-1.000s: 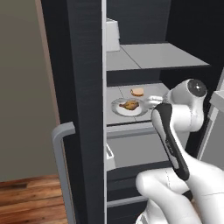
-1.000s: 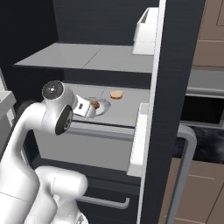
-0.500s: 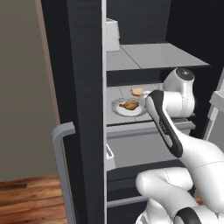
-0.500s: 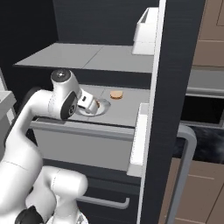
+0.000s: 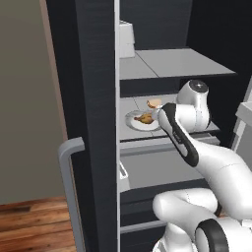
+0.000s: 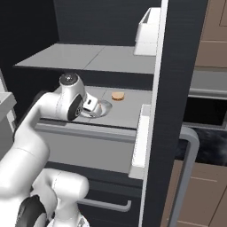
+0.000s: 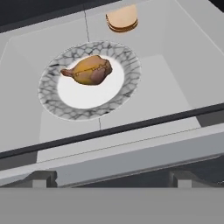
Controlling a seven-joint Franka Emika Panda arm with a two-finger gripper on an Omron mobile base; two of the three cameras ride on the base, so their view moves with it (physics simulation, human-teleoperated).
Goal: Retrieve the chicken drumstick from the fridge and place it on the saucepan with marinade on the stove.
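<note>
The fridge (image 5: 93, 98) stands open. On its middle shelf the golden-brown chicken drumstick (image 7: 89, 71) lies on a white marbled plate (image 7: 65, 109), also visible in the left base view as the drumstick (image 5: 144, 118). My gripper (image 7: 113, 179) hovers in front of and above the shelf edge, aimed at the plate, short of the drumstick. Its jaws are open, with nothing between the fingertips (image 7: 41, 178). My hand (image 6: 91, 103) sits at the plate's (image 6: 103, 107) near side. The saucepan and the stove are out of view.
A small tan bun (image 7: 122, 19) lies behind the plate on the same shelf. A white box (image 6: 148, 31) is mounted on the inside of the fridge door. The shelf's dark front lip (image 7: 131, 127) lies between hand and plate. The open door with its grey handle (image 5: 71, 192) hangs left.
The arm has swung forward and lower into the fridge, bringing the hand up to the plate's edge. The jaws stayed open; drumstick and bun have not moved.
</note>
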